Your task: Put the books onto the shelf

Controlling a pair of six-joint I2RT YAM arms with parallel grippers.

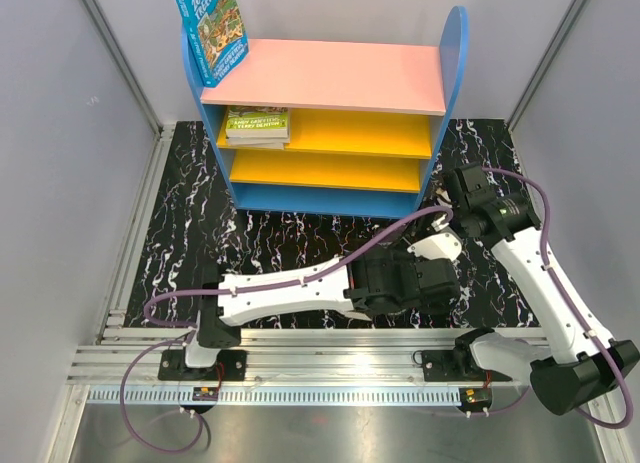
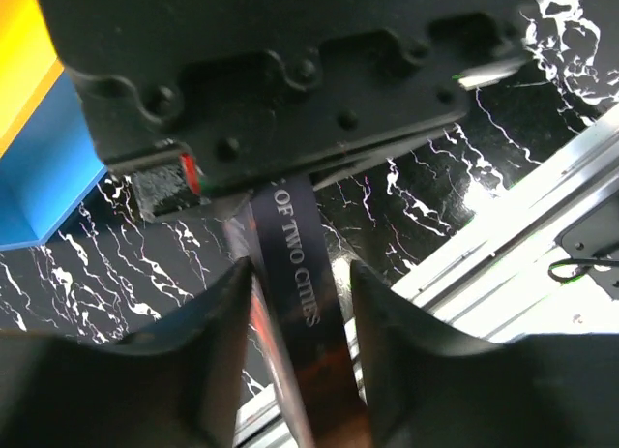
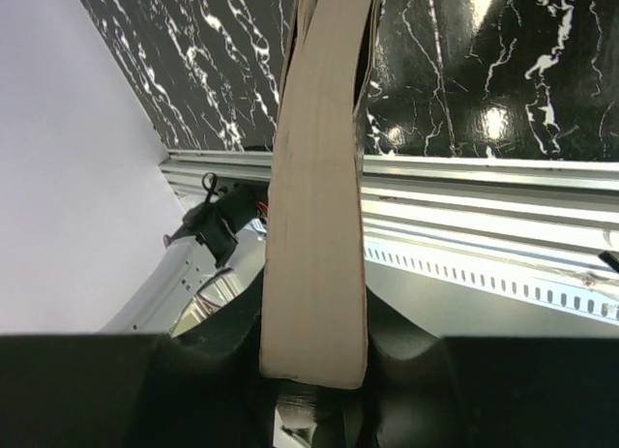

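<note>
Right gripper is clamping the dark brown-black paperback, long axis running toward 12 o'clock; left gripper is flanking its spine, clamping unconfirmed.

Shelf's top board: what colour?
Top board is pink; it shows best in the top external view.

The dark book shows only part of its title — the blue book overruns the top edge.
</note>
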